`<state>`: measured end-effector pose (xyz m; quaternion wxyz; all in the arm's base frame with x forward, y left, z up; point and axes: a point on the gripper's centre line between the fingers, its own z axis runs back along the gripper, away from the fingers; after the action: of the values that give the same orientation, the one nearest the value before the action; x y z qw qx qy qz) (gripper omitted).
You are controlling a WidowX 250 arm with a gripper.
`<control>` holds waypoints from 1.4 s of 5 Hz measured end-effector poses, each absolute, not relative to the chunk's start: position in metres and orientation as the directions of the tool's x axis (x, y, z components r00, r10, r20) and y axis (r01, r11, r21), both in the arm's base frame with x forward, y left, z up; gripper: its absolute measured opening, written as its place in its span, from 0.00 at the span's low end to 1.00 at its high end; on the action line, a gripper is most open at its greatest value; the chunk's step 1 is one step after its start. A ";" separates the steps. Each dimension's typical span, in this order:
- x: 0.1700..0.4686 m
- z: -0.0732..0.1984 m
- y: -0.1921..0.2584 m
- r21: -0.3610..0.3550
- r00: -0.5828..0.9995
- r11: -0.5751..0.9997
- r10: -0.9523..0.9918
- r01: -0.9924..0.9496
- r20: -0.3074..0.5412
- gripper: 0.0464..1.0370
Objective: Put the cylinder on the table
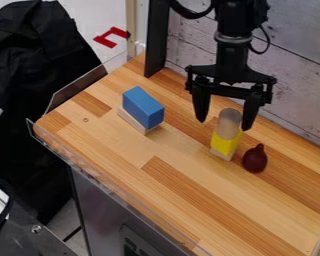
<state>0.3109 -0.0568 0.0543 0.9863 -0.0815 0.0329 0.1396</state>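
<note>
Your whole next move turns on how the cylinder (229, 120) sits against the gap of the claw (224, 124). It stands upright, its long axis running roughly the same way as the hanging fingers, so you shouldn't need to tip the wrist to match it. With just the one arm, reach isn't a choice you have to make.

The claw is spread wide, and you have nothing gripped in it. Seen from the camera, the cylinder lies between the two fingertips, below the crossbar and nearer the fingertip on the side of the dark red pear-shaped thing (255, 160). This one angle can't tell you whether the fingers truly straddle it or hang a little behind or in front, so check depth before you close.

The cylinder tops a stack: a yellow block (225, 144) under it, a pale wooden piece at the foot, all on the tabletop (189, 170). I'd judge you're at the grasping stage. You'd likely want to shift a touch toward the red thing to centre, grip above the yellow block, then lift straight up. Close off-centre and you could knock the stack over.
</note>
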 end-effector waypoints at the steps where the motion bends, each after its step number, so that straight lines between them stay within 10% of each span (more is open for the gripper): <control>1: 0.310 0.050 -0.057 -0.147 0.958 0.948 0.270 -0.283 -0.099 0.59; 2: 0.310 0.050 -0.057 -0.145 0.956 0.946 0.277 -0.289 -0.100 0.44; 7: 0.283 0.089 -0.052 -0.161 0.937 0.924 0.349 -0.346 -0.013 0.44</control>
<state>0.2829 -0.0518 0.0890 0.9808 -0.0807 -0.0082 0.1771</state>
